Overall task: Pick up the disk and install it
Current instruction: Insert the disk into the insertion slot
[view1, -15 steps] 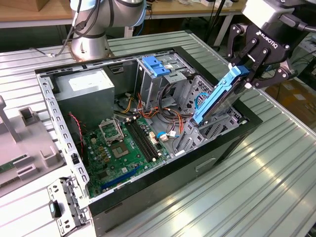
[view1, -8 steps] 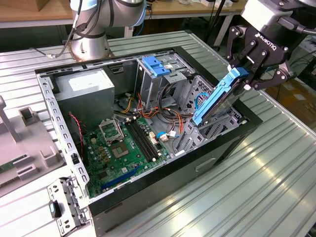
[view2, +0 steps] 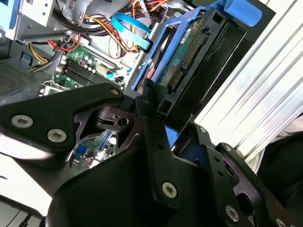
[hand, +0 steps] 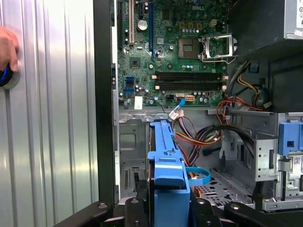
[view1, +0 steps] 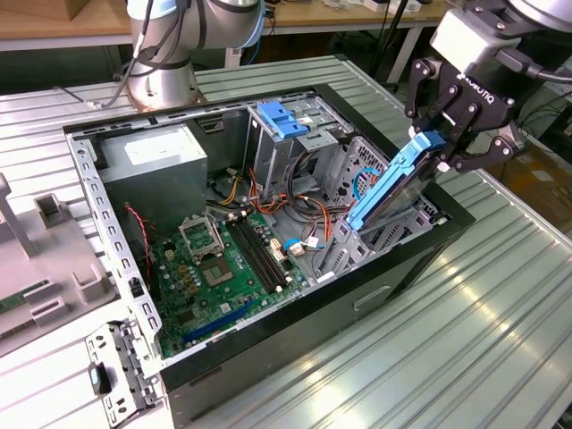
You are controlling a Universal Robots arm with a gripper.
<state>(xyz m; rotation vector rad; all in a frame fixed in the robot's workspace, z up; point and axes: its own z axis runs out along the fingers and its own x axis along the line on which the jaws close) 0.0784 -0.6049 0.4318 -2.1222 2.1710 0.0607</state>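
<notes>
The grey hard drive in its bright blue plastic carrier [view1: 391, 186] is pinched by the black pincer [view1: 436, 150] (tilted), lower end inside the open black computer case [view1: 295, 308].

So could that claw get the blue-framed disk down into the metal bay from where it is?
Probably yes. The gripper holds the disk tilted, its lower end already at the open bay. Loose cables run close beside, though.

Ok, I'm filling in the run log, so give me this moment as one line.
gripper: shut on disk | disk: tilted, lower end inside computer case, above drive bay | install: not seated
</notes>
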